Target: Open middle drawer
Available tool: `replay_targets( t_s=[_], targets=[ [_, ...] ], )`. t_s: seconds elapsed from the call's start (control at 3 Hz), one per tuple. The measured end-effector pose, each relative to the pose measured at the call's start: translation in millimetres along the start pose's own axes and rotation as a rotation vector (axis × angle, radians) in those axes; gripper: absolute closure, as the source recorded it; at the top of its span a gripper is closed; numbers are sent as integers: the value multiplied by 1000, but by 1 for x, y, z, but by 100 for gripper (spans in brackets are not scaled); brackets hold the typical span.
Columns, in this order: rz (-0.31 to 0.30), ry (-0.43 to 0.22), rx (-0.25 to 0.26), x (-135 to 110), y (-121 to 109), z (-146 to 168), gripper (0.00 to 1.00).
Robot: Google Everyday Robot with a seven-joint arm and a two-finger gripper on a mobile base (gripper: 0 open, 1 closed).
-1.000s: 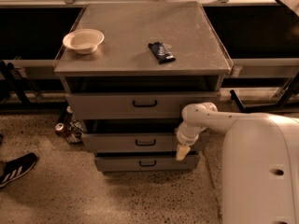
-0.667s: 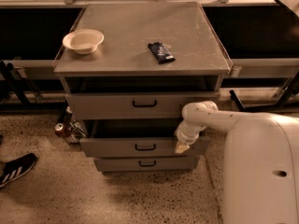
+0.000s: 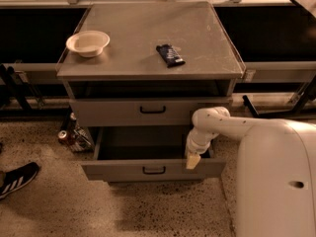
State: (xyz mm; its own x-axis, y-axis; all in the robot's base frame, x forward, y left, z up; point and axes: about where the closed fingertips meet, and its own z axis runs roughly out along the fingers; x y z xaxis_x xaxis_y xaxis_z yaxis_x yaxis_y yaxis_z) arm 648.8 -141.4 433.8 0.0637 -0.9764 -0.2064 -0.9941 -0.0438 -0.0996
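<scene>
The middle drawer [image 3: 153,169] of the grey cabinet is pulled well out toward me, and its dark inside shows. Its small black bar handle [image 3: 154,170] sits centred on the front panel. My gripper [image 3: 193,160] hangs from the white arm [image 3: 212,125] at the right end of the drawer, right at the top edge of its front panel. The top drawer [image 3: 148,110] above is closed. The bottom drawer is hidden beneath the open middle one.
A white bowl [image 3: 88,42] and a dark snack packet [image 3: 170,55] lie on the cabinet top [image 3: 207,38]. Cans [image 3: 66,133] stand on the floor left of the cabinet. A person's shoe [image 3: 17,179] is at far left. My white body [image 3: 276,181] fills the lower right.
The middle drawer has slid out toward me, now covering the bottom drawer front. My gripper has stayed about where it was.
</scene>
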Motion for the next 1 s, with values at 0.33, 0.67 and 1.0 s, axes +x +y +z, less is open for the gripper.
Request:
replay_targets(
  t_s=[0.33, 0.67, 1.0],
  targets=[
    [0, 0, 0, 0, 0, 0, 54],
    [0, 0, 0, 0, 0, 0, 31],
    [0, 0, 0, 0, 0, 0, 8]
  ],
)
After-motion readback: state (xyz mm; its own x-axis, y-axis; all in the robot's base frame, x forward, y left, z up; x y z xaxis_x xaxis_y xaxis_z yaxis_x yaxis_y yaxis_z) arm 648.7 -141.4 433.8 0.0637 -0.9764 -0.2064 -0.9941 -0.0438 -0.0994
